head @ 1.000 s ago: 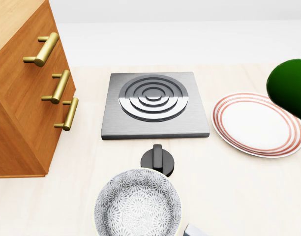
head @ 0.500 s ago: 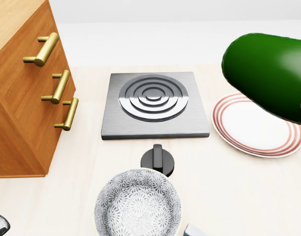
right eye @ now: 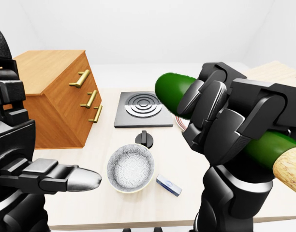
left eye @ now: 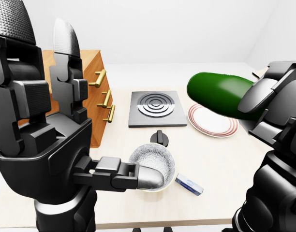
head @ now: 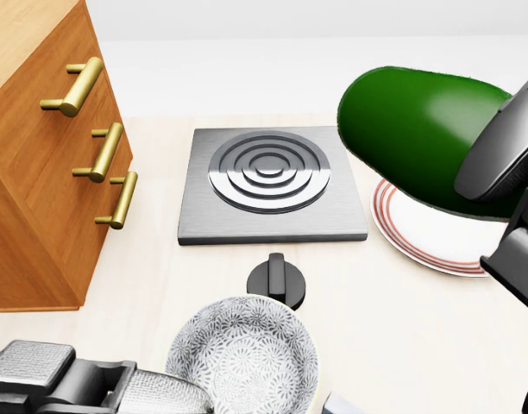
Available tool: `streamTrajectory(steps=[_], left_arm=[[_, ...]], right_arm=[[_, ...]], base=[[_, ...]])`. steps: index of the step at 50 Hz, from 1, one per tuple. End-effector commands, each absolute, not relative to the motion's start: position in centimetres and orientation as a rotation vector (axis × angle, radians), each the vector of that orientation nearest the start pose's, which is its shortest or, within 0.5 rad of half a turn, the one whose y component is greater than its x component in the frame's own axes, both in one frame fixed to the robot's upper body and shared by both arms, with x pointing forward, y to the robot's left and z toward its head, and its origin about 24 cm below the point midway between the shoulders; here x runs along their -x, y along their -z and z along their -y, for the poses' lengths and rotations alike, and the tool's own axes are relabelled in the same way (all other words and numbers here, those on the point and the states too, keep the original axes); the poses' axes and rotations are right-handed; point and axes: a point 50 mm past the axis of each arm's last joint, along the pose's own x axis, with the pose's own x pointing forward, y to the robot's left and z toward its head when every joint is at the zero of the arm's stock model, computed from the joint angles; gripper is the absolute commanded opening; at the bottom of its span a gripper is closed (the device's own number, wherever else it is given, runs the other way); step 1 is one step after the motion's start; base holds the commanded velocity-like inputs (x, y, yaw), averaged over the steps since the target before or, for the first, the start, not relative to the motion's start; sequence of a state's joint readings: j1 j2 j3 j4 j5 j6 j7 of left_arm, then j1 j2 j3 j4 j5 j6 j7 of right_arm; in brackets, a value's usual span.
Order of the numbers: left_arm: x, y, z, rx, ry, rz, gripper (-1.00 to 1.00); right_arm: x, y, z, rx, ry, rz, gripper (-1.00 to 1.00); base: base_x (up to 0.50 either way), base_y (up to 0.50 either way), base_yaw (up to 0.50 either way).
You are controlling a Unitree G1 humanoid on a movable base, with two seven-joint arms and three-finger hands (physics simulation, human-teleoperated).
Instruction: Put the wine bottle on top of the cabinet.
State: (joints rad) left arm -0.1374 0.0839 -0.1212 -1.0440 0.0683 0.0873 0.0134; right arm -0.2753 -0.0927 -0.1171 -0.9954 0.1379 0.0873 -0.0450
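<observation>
The cabinet (right eye: pixel 51 96) top lies bare, while the bowl (right eye: pixel 130 167) and burner (right eye: pixel 140 108) occupy the table (right eye: pixel 90 193).

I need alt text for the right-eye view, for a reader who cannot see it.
The right robot hand grips a green wine bottle lying sideways above the pale table, cork end at right. A wooden cabinet stands at left; a hob plate and patterned bowl sit between.

No legible text, label or number — anywhere
</observation>
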Motion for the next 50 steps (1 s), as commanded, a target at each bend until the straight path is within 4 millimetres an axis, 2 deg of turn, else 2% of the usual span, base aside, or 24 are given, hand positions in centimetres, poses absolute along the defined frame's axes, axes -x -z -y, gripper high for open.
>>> streamTrajectory(steps=[1, 28, 34, 46, 50], left_arm=[[-14.5, -26.8, -9.7, -0.157, 0.174, 1.150, 1.00], [-13.5, -27.9, -5.9, -0.253, 0.239, 1.220, 1.00], [-13.1, -28.2, -5.0, -0.298, 0.248, 1.233, 1.00], [-13.5, -27.8, -4.3, -0.337, 0.251, 1.166, 1.00], [-13.1, -28.0, -4.0, -0.347, 0.255, 1.180, 1.00]], right_arm=[[-16.0, -28.2, 15.2, -0.053, -0.007, 1.183, -1.00], [-17.6, -26.3, 14.3, -0.088, -0.023, 1.046, -1.00], [-18.2, -25.3, 14.5, -0.077, -0.019, 0.981, -1.00], [-18.5, -24.9, 14.4, -0.071, -0.024, 0.950, -1.00], [-18.6, -24.7, 14.1, -0.074, -0.030, 0.938, -1.00]], base=[[0.00, 0.00, 0.00], [0.00, 0.00, 0.00], [0.00, 0.00, 0.00], [0.00, 0.00, 0.00], [0.00, 0.00, 0.00]])
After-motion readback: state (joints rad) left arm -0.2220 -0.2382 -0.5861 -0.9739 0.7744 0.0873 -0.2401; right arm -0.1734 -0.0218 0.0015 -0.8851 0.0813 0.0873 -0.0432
